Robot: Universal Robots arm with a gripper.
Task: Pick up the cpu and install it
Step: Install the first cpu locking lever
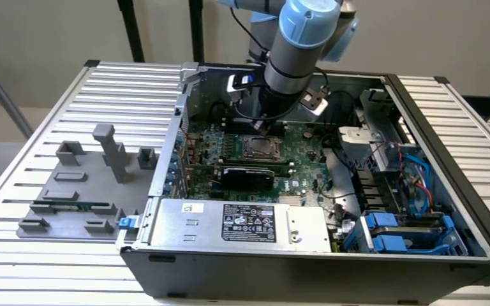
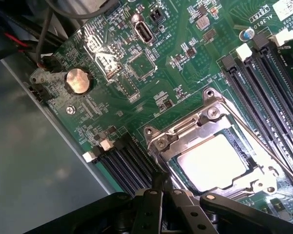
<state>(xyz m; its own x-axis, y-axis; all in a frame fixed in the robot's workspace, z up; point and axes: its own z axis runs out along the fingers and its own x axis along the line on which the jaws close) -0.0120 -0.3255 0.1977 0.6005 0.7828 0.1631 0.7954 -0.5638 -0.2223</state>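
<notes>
- Slatted grey tabletop (image 1: pixel 41 248) carries an open PC case (image 1: pixel 313 268) lying on its side; pale wall behind.
- Nearest in ext. view: silver PSU (image 1: pixel 237 223) w/ black label along the case's front edge; blue drive caddies (image 1: pixel 398 233) toward ext. view's right.
- On ext. view's left, outside the case: grey fixture blocks (image 1: pixel 109 153) and a long green memory stick (image 1: pixel 71 206) standing on edge in its holders.
- Mid: green motherboard (image 1: pixel 254 153) w/ socket frame (image 1: pixel 260 148). Wrist view shows cpu (image 2: pixel 212 161) already lying flat inside the socket frame (image 2: pixel 185 134), silvery top plate up, metal frame around it.
- End effector (image 2: pixel 158 183): fingers pressed together, tips shut on nothing that I can see, sitting at the edge of the socket frame, just beside the cpu.
- Key relation: cpu lies just ahead of and below the fingertips, almost under the wrist. Chip is square, so no long axis to speak of; its edges run parallel w/ the socket frame.
- Judgement: chip looks seated, placing step seems done.
- Far: arm (image 1: pixel 300 44) comes down near-vertical over the board's back part; RAM slots (image 2: pixel 263 83) flank the socket, coin cell (image 2: pixel 78 80) beyond.
</notes>
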